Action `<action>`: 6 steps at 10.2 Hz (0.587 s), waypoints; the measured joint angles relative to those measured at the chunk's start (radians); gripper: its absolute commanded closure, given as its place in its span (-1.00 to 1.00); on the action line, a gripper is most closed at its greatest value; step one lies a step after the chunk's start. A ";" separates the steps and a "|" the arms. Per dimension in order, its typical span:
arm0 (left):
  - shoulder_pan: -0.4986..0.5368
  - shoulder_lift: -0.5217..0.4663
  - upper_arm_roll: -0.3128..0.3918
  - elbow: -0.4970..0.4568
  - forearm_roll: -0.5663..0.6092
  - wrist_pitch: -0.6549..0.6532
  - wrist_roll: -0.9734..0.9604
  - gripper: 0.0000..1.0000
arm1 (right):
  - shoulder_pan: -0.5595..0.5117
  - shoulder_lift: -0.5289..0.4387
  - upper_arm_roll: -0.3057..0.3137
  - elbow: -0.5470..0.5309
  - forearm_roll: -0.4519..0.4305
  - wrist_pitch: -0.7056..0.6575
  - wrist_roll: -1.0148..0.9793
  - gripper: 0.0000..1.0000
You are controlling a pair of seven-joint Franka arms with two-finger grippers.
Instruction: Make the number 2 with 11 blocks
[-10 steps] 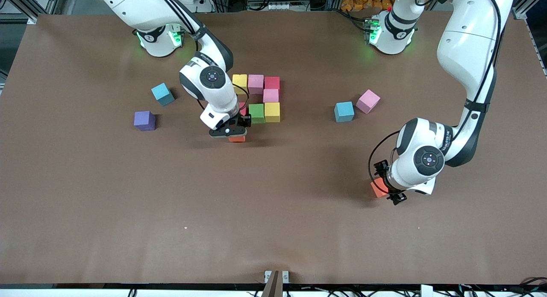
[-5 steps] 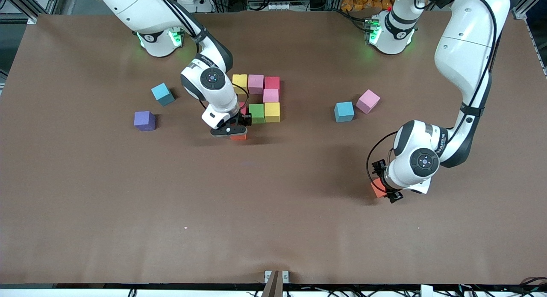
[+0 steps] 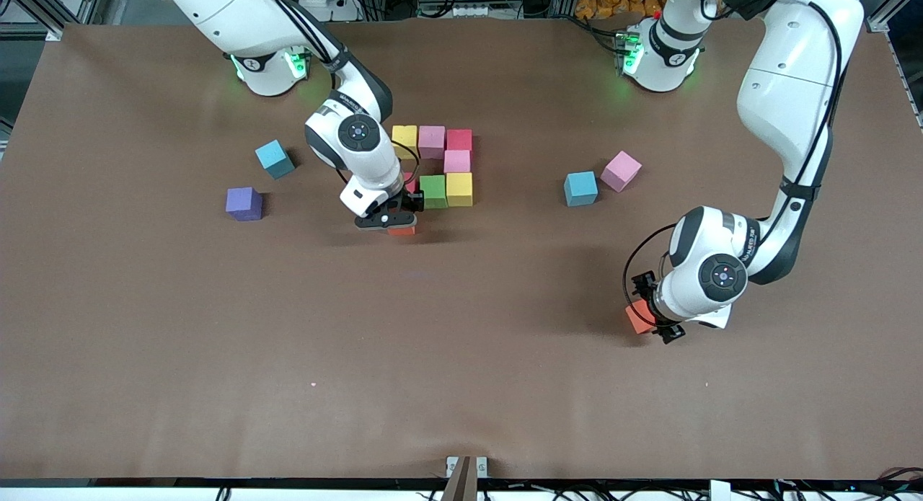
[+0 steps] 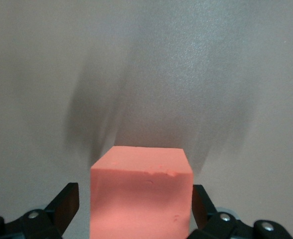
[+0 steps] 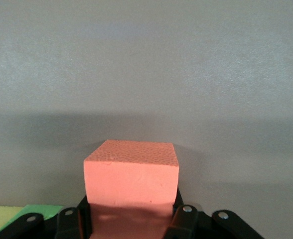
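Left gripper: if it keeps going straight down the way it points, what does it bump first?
The left gripper has open jaws either side of an orange block, so probably the brown table under it, though its height is unclear.

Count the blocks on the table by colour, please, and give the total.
yellow: 2
pink: 3
red: 2 (one mostly hidden by the right arm)
green: 1
orange: 2
cyan: 2
purple: 1
Total: 13

Probably lab: aluminium framing (image 3: 43, 3); cabling (image 3: 461, 0)
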 measured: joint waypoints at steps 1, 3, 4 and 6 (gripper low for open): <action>0.000 0.000 0.000 0.000 0.000 0.001 0.000 -1.00 | 0.000 0.000 0.000 0.000 0.000 0.000 0.002 0.47; 0.000 0.001 0.000 -0.001 0.000 0.006 0.000 -0.88 | 0.000 0.000 0.000 0.000 0.000 0.000 0.010 0.47; 0.000 0.002 0.000 -0.003 0.000 0.009 0.000 -0.01 | 0.000 0.000 0.000 0.000 0.000 0.000 0.013 0.41; 0.003 0.005 0.000 -0.005 0.000 0.017 0.000 0.86 | 0.000 0.000 0.000 0.000 0.000 0.000 0.017 -0.80</action>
